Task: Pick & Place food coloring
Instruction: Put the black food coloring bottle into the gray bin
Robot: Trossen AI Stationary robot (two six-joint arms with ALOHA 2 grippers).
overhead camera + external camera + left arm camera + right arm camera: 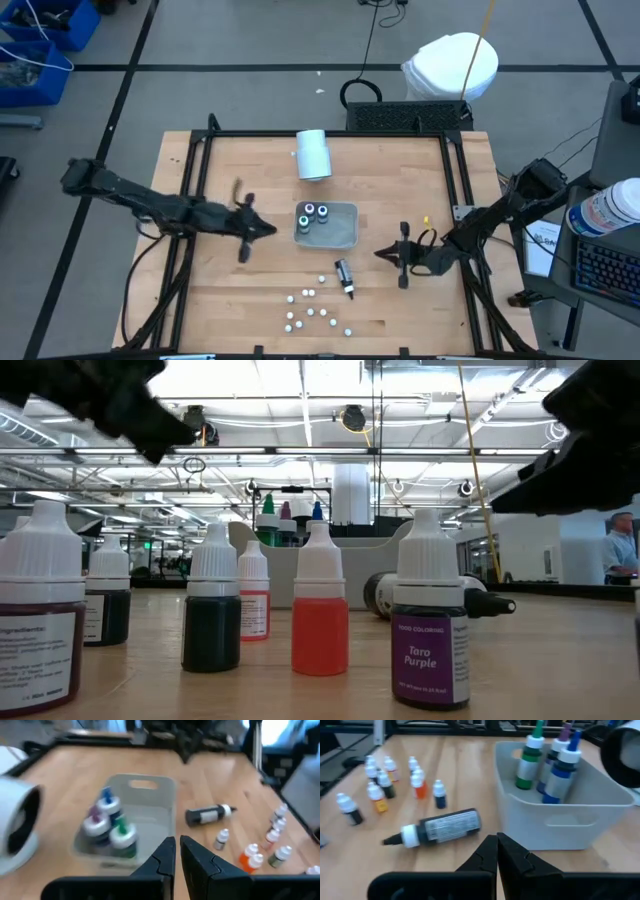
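Note:
A grey tray at the table's middle holds three dark food coloring bottles standing upright. Another dark bottle lies on its side on the wood just near of the tray. Several small whitish-capped bottles stand in a loose cluster close to the near edge. My left gripper hovers left of the tray, shut and empty. My right gripper hovers right of the lying bottle, shut and empty.
A larger white cylinder lies on its side on the table beyond the tray. A black frame runs along the table's far edge and sides. Bare wood lies between each gripper and the tray.

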